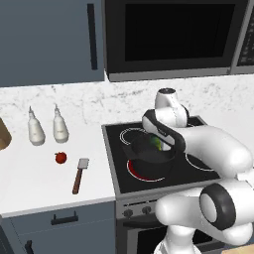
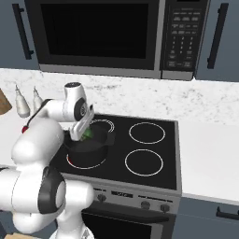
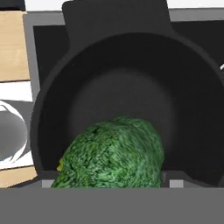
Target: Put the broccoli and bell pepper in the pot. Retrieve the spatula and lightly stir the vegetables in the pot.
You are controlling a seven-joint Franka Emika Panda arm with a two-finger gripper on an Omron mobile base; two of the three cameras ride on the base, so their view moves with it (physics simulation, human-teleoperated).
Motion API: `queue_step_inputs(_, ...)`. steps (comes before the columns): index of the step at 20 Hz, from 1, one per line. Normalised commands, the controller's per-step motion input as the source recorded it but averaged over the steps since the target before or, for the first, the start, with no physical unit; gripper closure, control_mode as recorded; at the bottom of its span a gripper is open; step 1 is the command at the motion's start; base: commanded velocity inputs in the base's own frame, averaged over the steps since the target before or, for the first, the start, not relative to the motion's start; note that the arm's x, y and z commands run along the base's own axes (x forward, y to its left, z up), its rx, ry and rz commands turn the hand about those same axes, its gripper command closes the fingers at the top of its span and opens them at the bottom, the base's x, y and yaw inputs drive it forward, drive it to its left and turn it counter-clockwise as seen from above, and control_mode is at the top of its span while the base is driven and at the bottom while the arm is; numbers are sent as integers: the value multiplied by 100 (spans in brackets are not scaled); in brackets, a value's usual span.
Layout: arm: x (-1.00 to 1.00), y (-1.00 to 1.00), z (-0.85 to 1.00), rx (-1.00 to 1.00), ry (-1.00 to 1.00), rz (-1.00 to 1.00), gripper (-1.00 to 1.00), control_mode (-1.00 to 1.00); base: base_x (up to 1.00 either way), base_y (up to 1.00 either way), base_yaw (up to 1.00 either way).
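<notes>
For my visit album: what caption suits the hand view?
Broccoli in the gripper, poised above the black pot on the stove.

Wide black pot [image 3: 131, 70] seen from above, dark bare bottom, one side handle at the upper edge, green lumpy broccoli [image 3: 114, 153] close to the camera, over the pot's near rim

The arm folds forward and down, its claw [image 2: 85, 133] pointing steeply downward, fingers apparently closed on something.
</notes>
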Motion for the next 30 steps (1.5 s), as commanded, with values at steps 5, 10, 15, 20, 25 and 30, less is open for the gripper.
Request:
queue_step_inputs(5, 28, -23, -47, 0, 9, 0, 100, -100, 0, 0, 0)
queue_step_inputs(10, 8, 2, -42, 0, 0, -1, 100, -100, 0, 0, 0)
queue_step_inputs(15, 1, 0, -28, 0, 0, -2, 100, -100, 0, 0, 0)
queue_step_inputs(20, 1, 1, -20, 0, -3, -1, -100, -100, 0, 0, 0)
queue_step_inputs(25, 10, 22, -8, 0, -3, -1, -100, -100, 0, 0, 0)
queue_step_inputs(30, 1, 12, 6, 0, -4, -2, -100, -100, 0, 0, 0)
